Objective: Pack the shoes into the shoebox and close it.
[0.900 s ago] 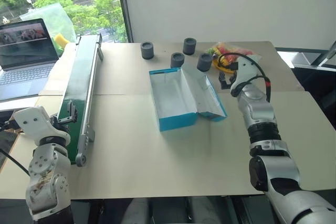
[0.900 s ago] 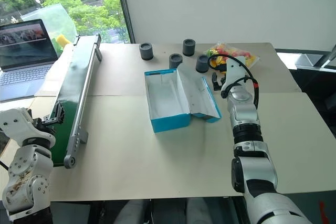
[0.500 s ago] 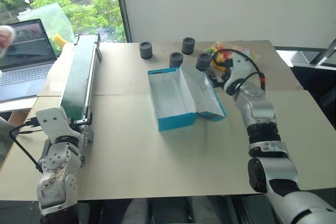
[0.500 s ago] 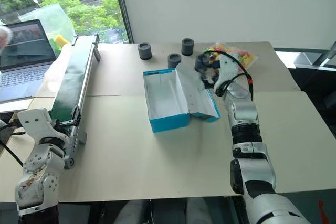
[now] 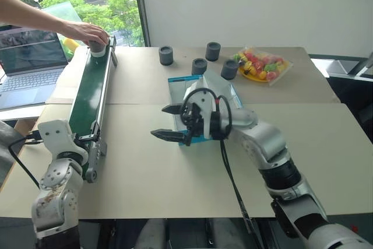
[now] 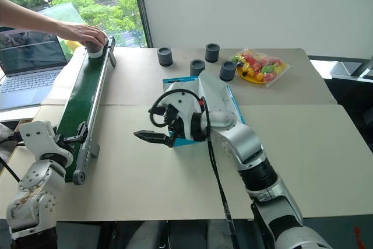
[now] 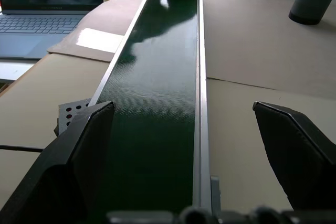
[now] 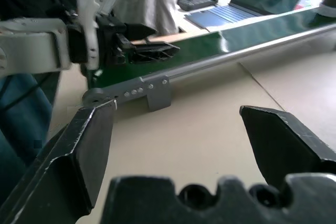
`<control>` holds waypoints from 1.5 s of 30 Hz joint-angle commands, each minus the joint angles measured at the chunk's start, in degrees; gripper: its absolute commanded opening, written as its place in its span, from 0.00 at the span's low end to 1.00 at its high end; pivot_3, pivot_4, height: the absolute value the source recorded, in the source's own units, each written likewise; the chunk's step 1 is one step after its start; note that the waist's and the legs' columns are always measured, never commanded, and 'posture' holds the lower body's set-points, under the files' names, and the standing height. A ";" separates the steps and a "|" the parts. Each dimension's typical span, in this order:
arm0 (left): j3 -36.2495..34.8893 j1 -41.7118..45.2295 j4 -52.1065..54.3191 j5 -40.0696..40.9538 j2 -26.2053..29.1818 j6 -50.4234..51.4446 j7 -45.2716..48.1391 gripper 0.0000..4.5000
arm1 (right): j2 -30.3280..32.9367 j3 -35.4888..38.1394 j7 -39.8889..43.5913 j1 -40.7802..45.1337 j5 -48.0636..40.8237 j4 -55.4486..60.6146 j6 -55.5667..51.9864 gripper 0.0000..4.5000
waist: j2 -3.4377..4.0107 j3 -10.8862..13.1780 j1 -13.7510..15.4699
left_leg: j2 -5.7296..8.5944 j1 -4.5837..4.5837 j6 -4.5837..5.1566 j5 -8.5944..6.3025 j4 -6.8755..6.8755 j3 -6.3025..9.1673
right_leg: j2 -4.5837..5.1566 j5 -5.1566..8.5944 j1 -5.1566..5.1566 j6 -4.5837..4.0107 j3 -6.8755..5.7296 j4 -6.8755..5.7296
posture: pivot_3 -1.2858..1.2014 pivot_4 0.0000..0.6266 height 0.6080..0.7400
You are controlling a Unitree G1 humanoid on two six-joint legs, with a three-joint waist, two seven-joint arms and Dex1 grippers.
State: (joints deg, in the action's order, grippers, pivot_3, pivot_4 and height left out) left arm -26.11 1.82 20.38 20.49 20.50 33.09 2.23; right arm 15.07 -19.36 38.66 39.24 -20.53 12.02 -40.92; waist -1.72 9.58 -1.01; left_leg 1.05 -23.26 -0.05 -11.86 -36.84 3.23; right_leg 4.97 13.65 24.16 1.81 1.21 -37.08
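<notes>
The shoebox (image 5: 228,93) lies open on the surface (image 5: 145,179), mostly hidden behind the right arm; what shows of it holds no shoe, so packing looks not yet begun and closing is still to come. One shoe (image 5: 97,48) sits at the far end of the conveyor (image 5: 90,94), under a person's hand (image 5: 86,31); I cannot see a second one. The right gripper (image 5: 165,122) hangs just in front of the box, pointing toward the conveyor, fingers (image 5: 161,134) spread wide and empty. The left gripper (image 7: 194,145) waits at the conveyor's near end, fingers wide apart, holding nothing. Likely both shoes must still arrive, be picked up and boxed.
</notes>
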 commanded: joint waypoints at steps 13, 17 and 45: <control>2.47 5.28 1.60 -1.12 3.73 11.90 -1.33 1.00 | -6.81 0.14 -15.27 -8.85 7.32 8.57 -2.63 0.99 | -0.02 -0.01 -0.22 | 0.00 0.04 -0.03 0.01 0.02 0.02 | -0.03 -0.02 0.01 0.01 0.05 -0.02 | 0.52 0.24 1.00; 2.12 6.84 1.04 -0.60 3.73 16.88 -2.53 1.00 | -5.70 0.59 -13.68 -7.60 7.75 7.68 -1.68 0.99 | -0.02 -0.01 -0.15 | 0.00 0.06 -0.03 0.01 0.01 0.01 | -0.04 -0.01 0.00 0.02 0.07 -0.02 | 0.52 0.24 1.00; 0.59 2.85 -2.43 -5.31 4.06 13.35 -0.90 1.00 | -8.08 2.77 -15.17 -7.27 8.76 4.59 -0.05 0.99 | -0.02 -0.01 0.04 | 0.00 0.08 -0.03 0.01 0.02 0.02 | -0.02 -0.02 0.01 0.01 0.11 -0.03 | 0.52 0.24 1.00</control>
State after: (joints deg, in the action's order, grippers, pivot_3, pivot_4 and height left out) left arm -25.75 4.62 17.53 15.85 24.59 47.29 0.99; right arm 7.36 -17.21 23.59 30.99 -11.95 14.11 -42.68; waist -1.74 9.57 -0.97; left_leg 1.04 -23.17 -0.08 -11.84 -36.82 3.25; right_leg 4.95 13.63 24.16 1.82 1.32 -37.11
